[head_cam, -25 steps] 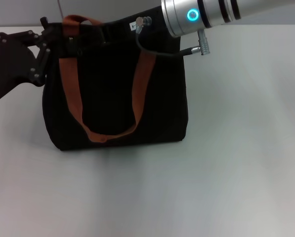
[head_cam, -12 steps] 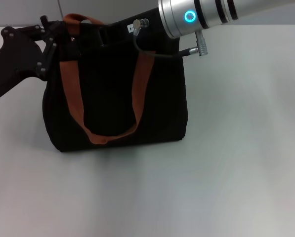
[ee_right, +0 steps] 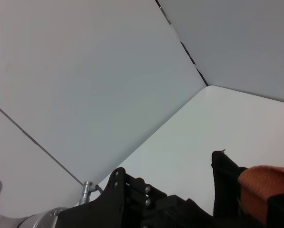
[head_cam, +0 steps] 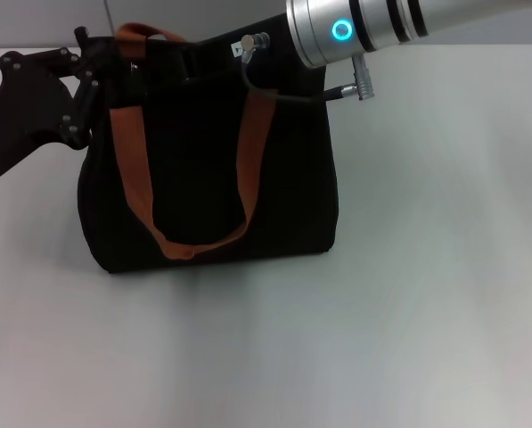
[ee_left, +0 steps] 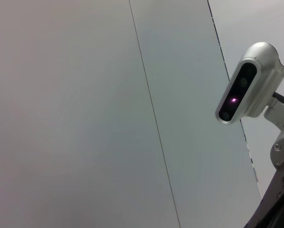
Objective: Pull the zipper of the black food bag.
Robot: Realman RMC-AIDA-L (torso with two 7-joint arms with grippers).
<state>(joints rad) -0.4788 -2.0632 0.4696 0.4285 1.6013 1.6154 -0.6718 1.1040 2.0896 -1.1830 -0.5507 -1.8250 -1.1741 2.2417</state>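
The black food bag [head_cam: 208, 192] stands upright in the middle of the table, with rust-orange strap handles [head_cam: 130, 187] hanging down its front. My left gripper [head_cam: 105, 61] is at the bag's top left corner, beside the strap. My right gripper [head_cam: 208, 55] reaches in from the upper right over the top of the bag, dark against the fabric. The zipper pull does not show in any view. The right wrist view shows the left gripper [ee_right: 132, 197], a bag corner [ee_right: 225, 183] and a piece of the strap [ee_right: 265, 187].
The light table [head_cam: 408, 312] spreads in front of and to the right of the bag. Silver cable plugs [head_cam: 362, 85] hang under the right wrist. The left wrist view shows only wall panels and the right arm's wrist camera [ee_left: 244, 90].
My left arm has stayed at the bag's top left corner. My right arm has shifted slightly left. The bag has stayed in place.
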